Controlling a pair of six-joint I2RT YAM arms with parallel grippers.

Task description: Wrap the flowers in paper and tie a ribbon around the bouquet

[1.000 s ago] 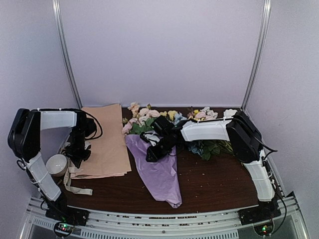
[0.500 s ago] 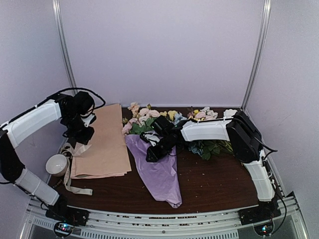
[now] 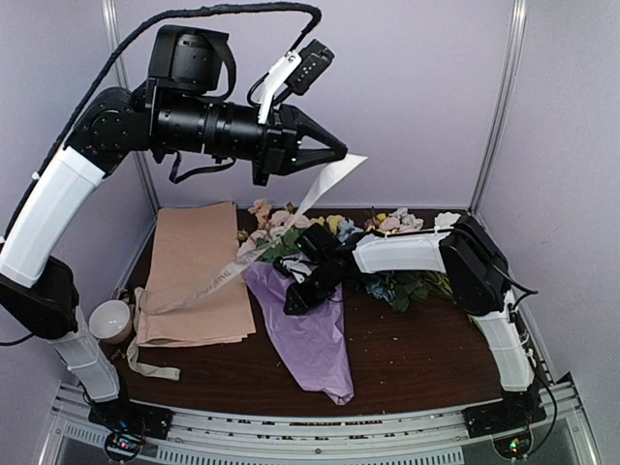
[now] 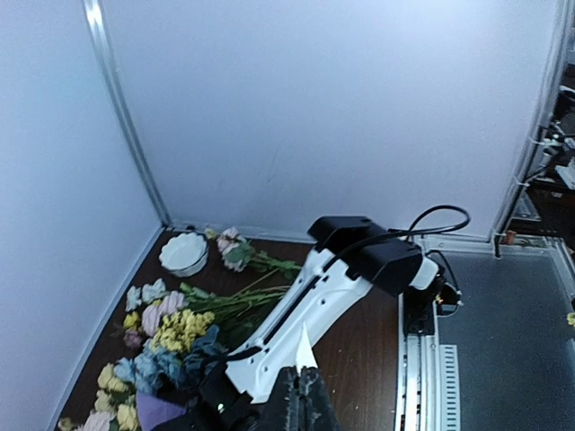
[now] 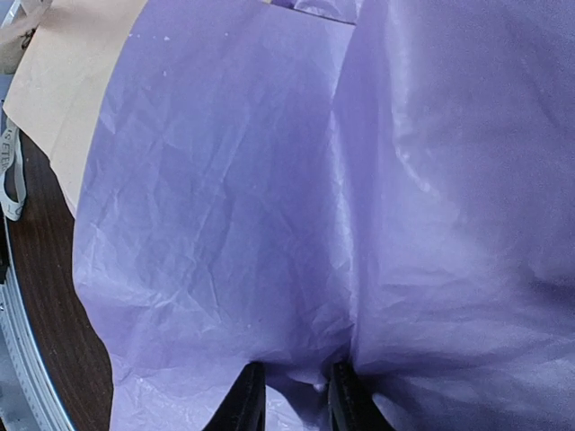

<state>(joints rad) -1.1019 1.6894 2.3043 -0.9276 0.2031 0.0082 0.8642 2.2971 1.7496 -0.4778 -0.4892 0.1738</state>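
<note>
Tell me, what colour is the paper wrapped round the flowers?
Lilac purple. The paper shows best in the right wrist view, where its crinkled surface fills most of the picture.

The counter (image 3: 426, 358) was dark brown wood, flecked with small pale crumbs toward its front right. At its left lay a stack of tan-peach paper sheets (image 3: 194, 252), and just beside their near left corner stood a small white cup (image 3: 109, 320). The ribbon (image 3: 223, 272) looped on the wood near the front left edge, crossed the sheets and slanted up off them toward the back. The bouquet (image 3: 315, 344) lay in the middle, its purple cone tip pointing at the front edge and its blooms toward the back wall. A loose bunch of flowers (image 3: 397, 286) with blue heads sprawled at the back right, with a white scalloped bowl (image 4: 183, 252) in the far right corner.
</note>
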